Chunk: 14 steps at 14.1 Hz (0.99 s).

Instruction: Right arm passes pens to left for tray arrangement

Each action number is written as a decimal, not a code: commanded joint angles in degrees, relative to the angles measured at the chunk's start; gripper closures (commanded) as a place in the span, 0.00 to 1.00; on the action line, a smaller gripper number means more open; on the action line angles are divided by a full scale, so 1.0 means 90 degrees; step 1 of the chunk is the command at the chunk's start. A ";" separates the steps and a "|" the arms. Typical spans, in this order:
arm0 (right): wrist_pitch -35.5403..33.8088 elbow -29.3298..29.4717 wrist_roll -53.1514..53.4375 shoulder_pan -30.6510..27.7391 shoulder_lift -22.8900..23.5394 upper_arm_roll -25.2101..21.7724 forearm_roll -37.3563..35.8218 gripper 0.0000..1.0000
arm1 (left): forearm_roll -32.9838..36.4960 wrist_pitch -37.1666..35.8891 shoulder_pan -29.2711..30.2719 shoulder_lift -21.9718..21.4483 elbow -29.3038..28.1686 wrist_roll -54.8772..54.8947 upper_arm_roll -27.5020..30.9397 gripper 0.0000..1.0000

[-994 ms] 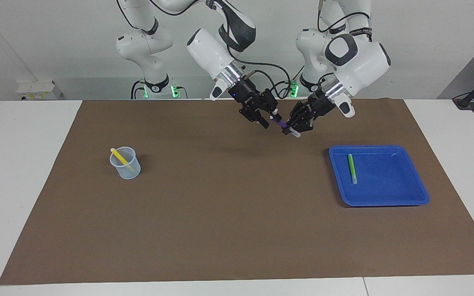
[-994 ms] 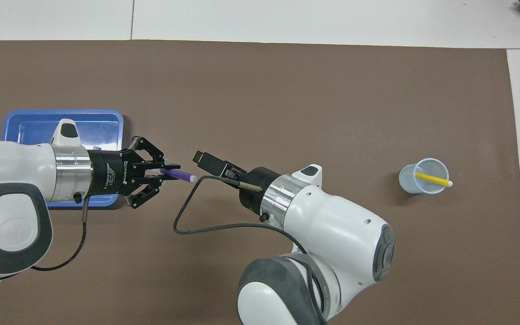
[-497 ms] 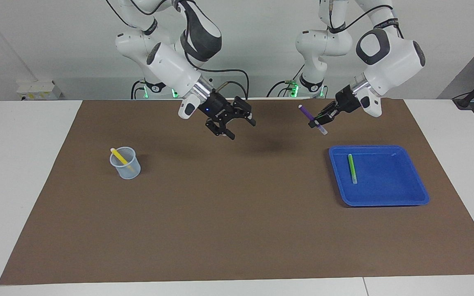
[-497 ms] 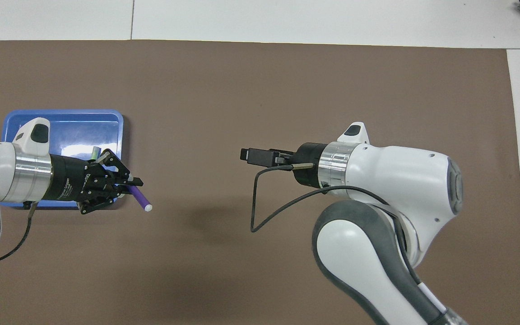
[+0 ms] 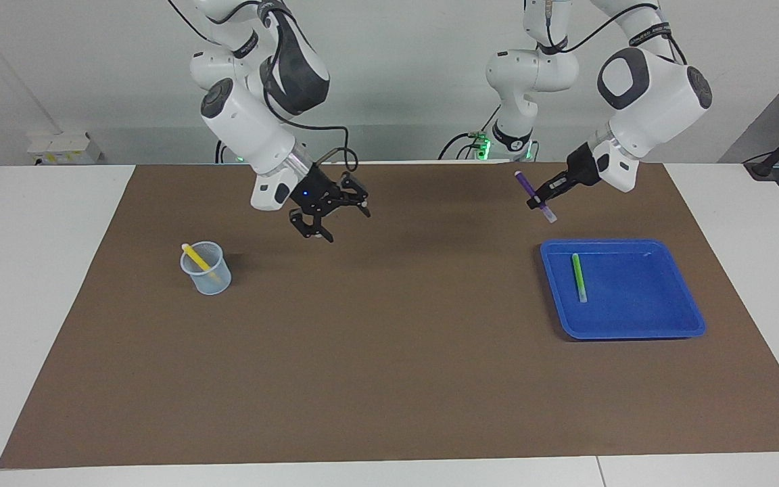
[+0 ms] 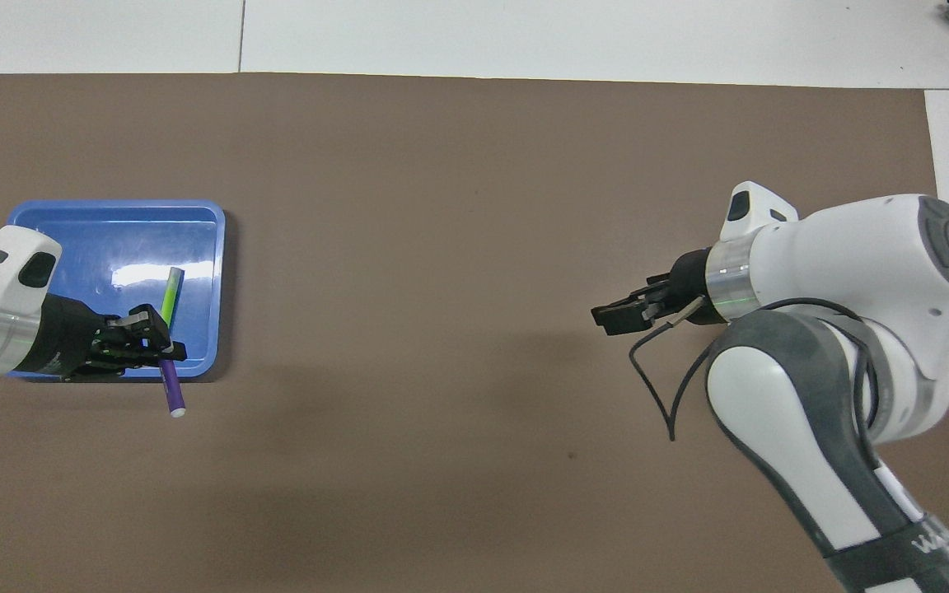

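My left gripper [image 5: 542, 201] is shut on the purple pen [image 5: 530, 190] and holds it tilted in the air, over the edge of the blue tray [image 5: 640, 304] that is nearer to the robots. In the overhead view the left gripper [image 6: 160, 356] and the purple pen [image 6: 170, 389] overlap that edge of the tray [image 6: 71, 226]. The green pen [image 5: 577, 277] lies in the tray and also shows in the overhead view [image 6: 171, 290]. The yellow pen [image 5: 195, 257] stands in a clear cup [image 5: 208, 279]. My right gripper [image 5: 335, 220] is open and empty over the mat beside the cup; the overhead view shows it too [image 6: 610, 317].
A brown mat [image 5: 389, 352] covers the white table. In the overhead view the right arm [image 6: 845, 272] hides the cup and the yellow pen.
The right gripper moved away from the purple pen and swung toward the cup. The left gripper carried the pen away from the handover spot to over the tray's edge.
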 commanded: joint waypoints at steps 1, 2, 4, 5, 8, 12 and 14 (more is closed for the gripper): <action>-0.0635 0.0065 -0.0676 -0.0496 -0.0150 0.0075 -0.1174 0.00 | 0.0568 -0.0126 0.0216 0.0435 0.0415 0.0866 -0.0028 1.00; -0.0723 0.0046 -0.0901 -0.0585 -0.0188 0.0085 -0.1721 0.00 | 0.0734 -0.0116 0.0303 0.0581 0.0512 0.1120 -0.0028 1.00; -0.0879 -0.0100 -0.1262 -0.0818 -0.0296 0.0085 -0.2301 0.00 | 0.1047 -0.0019 0.0479 0.0884 0.0747 0.1628 -0.0028 1.00; -0.0958 -0.0140 -0.1535 -0.0926 -0.0316 0.0075 -0.2419 0.00 | 0.1126 0.0156 0.0567 0.0963 0.0748 0.1833 -0.0028 1.00; -0.0862 -0.0441 -0.2181 -0.1414 -0.0355 0.0085 -0.2752 0.00 | 0.1448 0.0460 0.0704 0.1168 0.0757 0.2186 -0.0028 1.00; -0.0324 -0.1194 -0.2387 -0.1961 -0.0394 0.0075 -0.2762 0.17 | 0.1517 0.0967 0.0851 0.1568 0.0757 0.2489 -0.0028 1.00; -0.0285 -0.1234 -0.2446 -0.2002 -0.0394 0.0075 -0.2771 0.22 | 0.1712 0.1260 0.0958 0.1812 0.0757 0.2606 -0.0028 1.00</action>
